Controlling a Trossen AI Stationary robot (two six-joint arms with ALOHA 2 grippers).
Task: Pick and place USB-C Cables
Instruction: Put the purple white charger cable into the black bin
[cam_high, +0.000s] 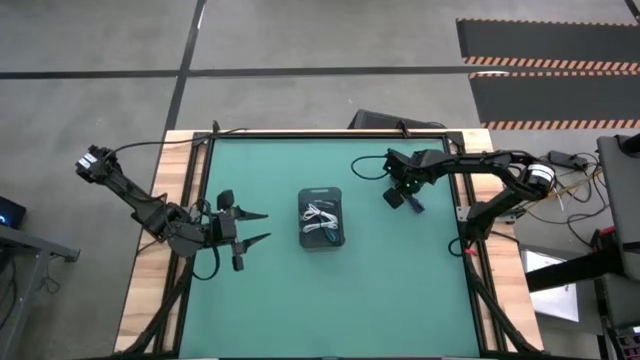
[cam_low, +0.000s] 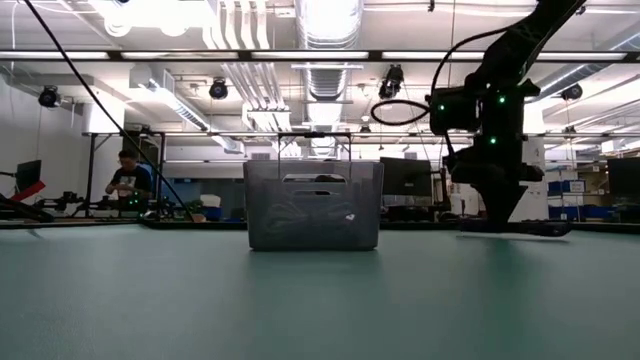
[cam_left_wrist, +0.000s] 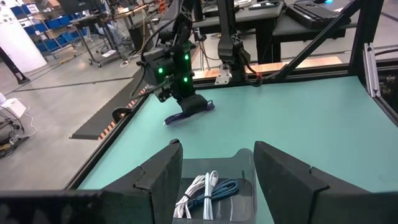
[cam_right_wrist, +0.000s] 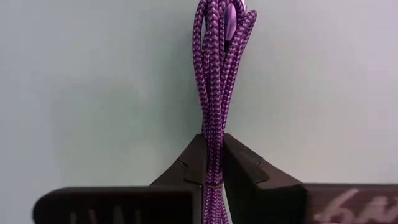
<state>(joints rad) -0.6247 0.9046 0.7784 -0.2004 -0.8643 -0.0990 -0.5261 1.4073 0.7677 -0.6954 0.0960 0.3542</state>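
Observation:
A purple-blue braided USB-C cable bundle (cam_right_wrist: 217, 74) lies on the green mat at the table's right far part (cam_high: 416, 206). My right gripper (cam_right_wrist: 213, 158) stands over it, shut on it; it also shows in the low view (cam_low: 497, 205). The dark grey tray (cam_high: 322, 238) stands at mid-table and holds white and dark cables (cam_left_wrist: 208, 193). My left gripper (cam_high: 264, 227) hovers open to the left of the tray, its fingers (cam_left_wrist: 163, 177) pointing at it. My right gripper pinches the purple cable bundle between its two fingers, partway along its length (cam_right_wrist: 214, 140). Several strands lie side by side in the hold. The fingers come from above, pointing down, and lie across the bundle. The bundle's ends (cam_left_wrist: 208, 106) rest flat on the mat.
The table has a raised black frame (cam_high: 200, 200) around the green mat, with open mat (cam_high: 400, 280) on the tray's near side and right. A person (cam_low: 127, 180) sits at a bench far behind the table.

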